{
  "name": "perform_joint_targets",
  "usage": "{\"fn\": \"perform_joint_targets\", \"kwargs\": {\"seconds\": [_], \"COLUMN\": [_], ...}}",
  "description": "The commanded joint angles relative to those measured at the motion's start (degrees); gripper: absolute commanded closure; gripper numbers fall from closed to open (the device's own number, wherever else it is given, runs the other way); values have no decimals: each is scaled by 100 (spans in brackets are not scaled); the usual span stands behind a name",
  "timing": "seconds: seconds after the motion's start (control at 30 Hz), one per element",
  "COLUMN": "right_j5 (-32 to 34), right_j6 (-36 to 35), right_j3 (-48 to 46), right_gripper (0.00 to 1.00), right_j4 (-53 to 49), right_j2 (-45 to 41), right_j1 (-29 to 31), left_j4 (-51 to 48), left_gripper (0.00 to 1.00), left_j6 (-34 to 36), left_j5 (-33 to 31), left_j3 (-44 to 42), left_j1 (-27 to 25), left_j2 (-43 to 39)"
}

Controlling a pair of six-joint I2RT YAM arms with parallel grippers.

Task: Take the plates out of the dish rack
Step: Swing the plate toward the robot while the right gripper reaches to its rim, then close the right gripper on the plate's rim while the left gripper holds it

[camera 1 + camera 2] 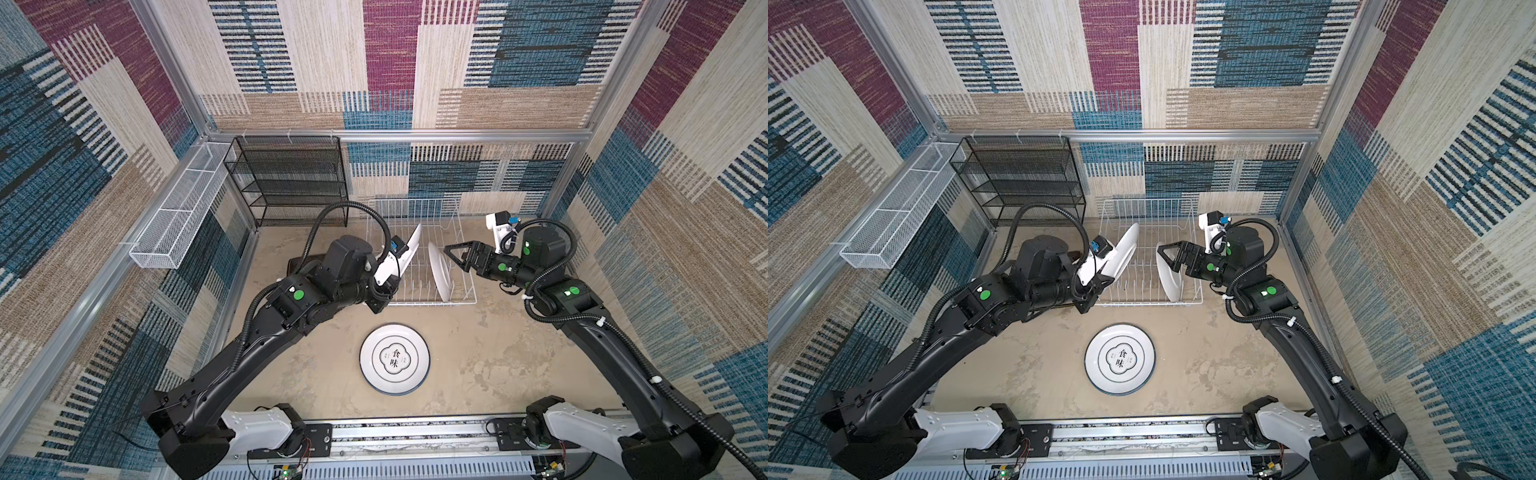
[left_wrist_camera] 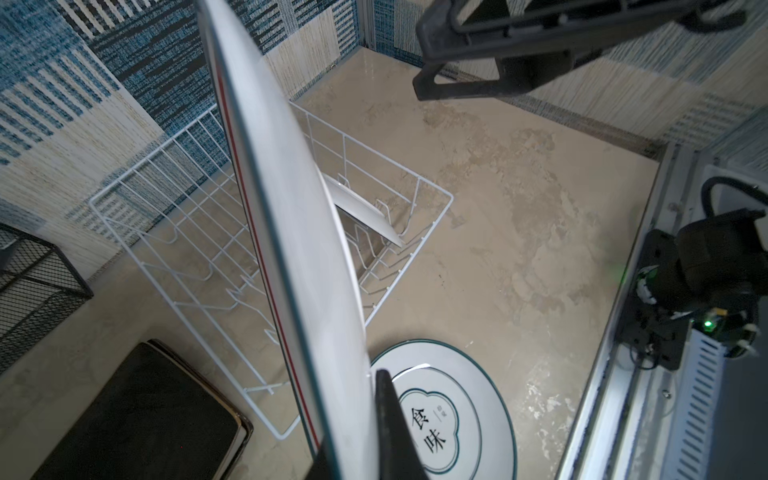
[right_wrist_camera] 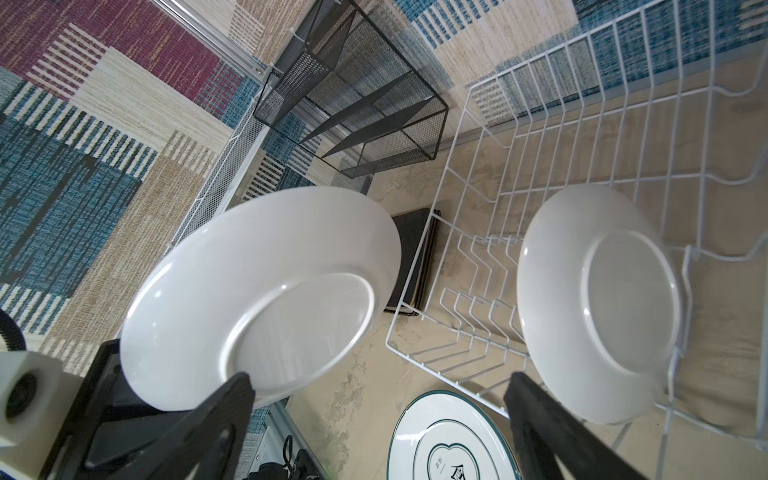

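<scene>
My left gripper (image 1: 392, 286) (image 2: 353, 415) is shut on the lower rim of a round white plate (image 1: 409, 251) (image 1: 1125, 253) (image 3: 257, 291), held edge-up above the left side of the white wire dish rack (image 1: 419, 208) (image 1: 1146, 203). A second white plate (image 1: 440, 270) (image 1: 1168, 274) (image 3: 598, 299) stands between the tines at the rack's right end. My right gripper (image 1: 451, 253) (image 3: 380, 382) is open beside that plate's upper rim, holding nothing. A third round plate (image 1: 394, 358) (image 2: 449, 411) lies face up in front of the rack. Dark square plates (image 2: 145, 415) (image 3: 411, 257) are stacked left of the rack.
A black mesh shelf unit (image 1: 291, 178) stands at the back left against the wall. A long white mesh basket (image 1: 178, 208) hangs on the left wall. The arms' base rail (image 1: 395, 436) runs along the front edge. Patterned walls close in on three sides.
</scene>
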Motion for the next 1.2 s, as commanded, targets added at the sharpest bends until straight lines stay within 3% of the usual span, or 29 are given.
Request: {"fn": "perform_joint_targets", "kwargs": {"seconds": [0.0,0.3,0.63,1.0,1.17], "right_j5": [-423,-624,-458,-474,-442], "right_j6": [190,214,119,-62,-88], "right_j3": [136,130,68,113,77], "right_gripper": [4,9,13,40,55], "right_j4": [319,360,125,-228,-283], "right_j2": [124,336,502,847,892], "right_j1": [3,-1,5,16,16], "left_j4": [469,674,2093,3100,3208], "left_gripper": [100,100,100,100,100], "left_j6": [931,1900,3543,4956,5169], "left_j5": [-845,-2299,-3754,-4567,-4658], "left_j3": [-241,-764,-1484,-1848,-1908], "left_j1": [-168,-825,-1618,-1977,-2025], "left_j2": [-160,-105,20,478,610]}}
